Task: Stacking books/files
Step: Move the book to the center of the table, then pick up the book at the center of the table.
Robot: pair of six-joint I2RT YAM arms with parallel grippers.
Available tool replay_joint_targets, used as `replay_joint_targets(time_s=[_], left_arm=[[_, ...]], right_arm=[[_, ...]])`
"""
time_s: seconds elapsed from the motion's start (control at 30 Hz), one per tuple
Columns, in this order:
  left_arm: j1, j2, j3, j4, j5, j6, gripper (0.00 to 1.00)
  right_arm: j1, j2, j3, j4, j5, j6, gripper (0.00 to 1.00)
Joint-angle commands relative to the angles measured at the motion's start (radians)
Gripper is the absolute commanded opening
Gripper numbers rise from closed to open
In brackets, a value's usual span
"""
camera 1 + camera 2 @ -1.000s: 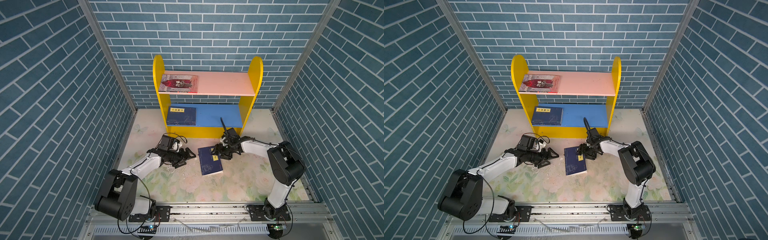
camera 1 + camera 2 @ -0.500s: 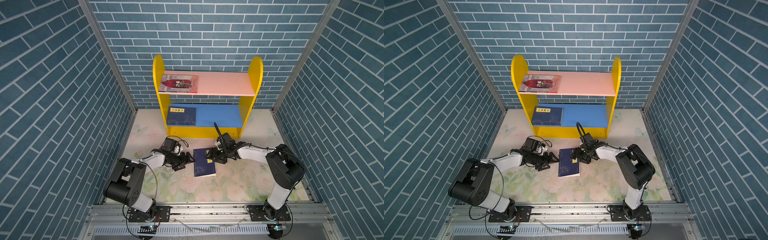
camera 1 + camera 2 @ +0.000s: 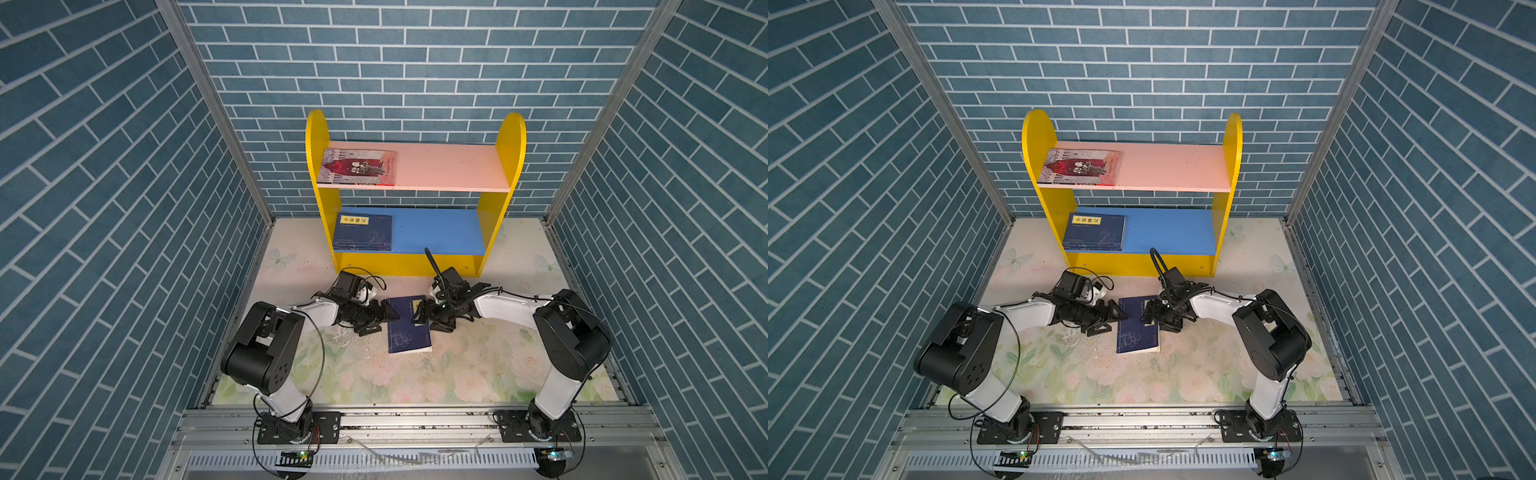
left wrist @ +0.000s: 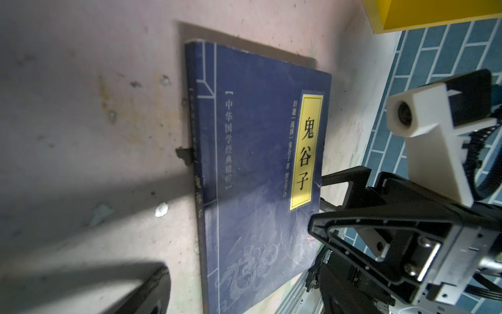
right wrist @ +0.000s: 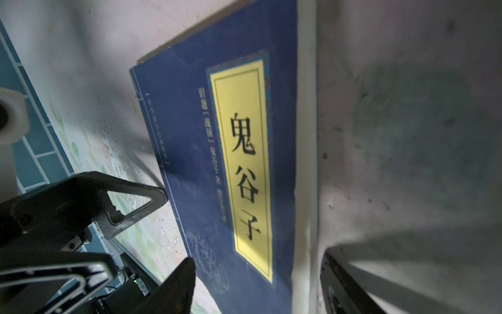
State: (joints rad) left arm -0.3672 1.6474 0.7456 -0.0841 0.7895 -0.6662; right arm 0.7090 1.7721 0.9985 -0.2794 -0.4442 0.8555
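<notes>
I counted three books in sight: one navy book [image 3: 409, 332], a second navy book [image 3: 363, 232], one red illustrated book [image 3: 358, 167]. One bookcase [image 3: 496, 199]. Two hands: left hand [image 3: 384, 322], right hand [image 3: 424, 320].

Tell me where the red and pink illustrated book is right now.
In both top views, the illustrated book lies flat at the left end of the pink top shelf, directly above the navy book on the blue lower shelf.

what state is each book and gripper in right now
navy book on the table: closed, lying flat, cover up
navy book on the blue shelf: closed, lying flat
illustrated book on the pink shelf: closed, lying flat
left gripper: open, by the table book's spine edge
right gripper: open, at its page edge
</notes>
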Motion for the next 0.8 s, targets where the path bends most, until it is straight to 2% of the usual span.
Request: replay_joint_targets(time_s=[0.0,0.1,0.23,0.43,0.53,0.77], left_arm=[[-0.009,0.049,-0.009,0.053,0.014,0.001,0.88],[-0.009,0.076,0.005,0.065,0.024,0.046,0.87],[-0.009,0.059,-0.02,0.107,0.011,0.019,0.87],[-0.009,0.09,-0.032,0.213,0.054,-0.012,0.88],[-0.005,0.084,-0.043,0.263,0.072,-0.005,0.87],[-0.004,0.043,-0.098,0.401,0.145,-0.121,0.87]], right_arm=[[0.01,0.063,-0.057,-0.162,0.011,-0.019,0.74],[0.012,0.079,-0.055,-0.146,-0.005,-0.013,0.74],[0.014,0.09,-0.05,-0.124,-0.035,-0.007,0.74],[0.015,0.112,-0.043,-0.08,-0.086,0.008,0.73],[0.015,0.126,-0.037,-0.106,-0.071,0.004,0.73],[0.014,0.167,0.004,-0.146,-0.018,-0.003,0.73]])
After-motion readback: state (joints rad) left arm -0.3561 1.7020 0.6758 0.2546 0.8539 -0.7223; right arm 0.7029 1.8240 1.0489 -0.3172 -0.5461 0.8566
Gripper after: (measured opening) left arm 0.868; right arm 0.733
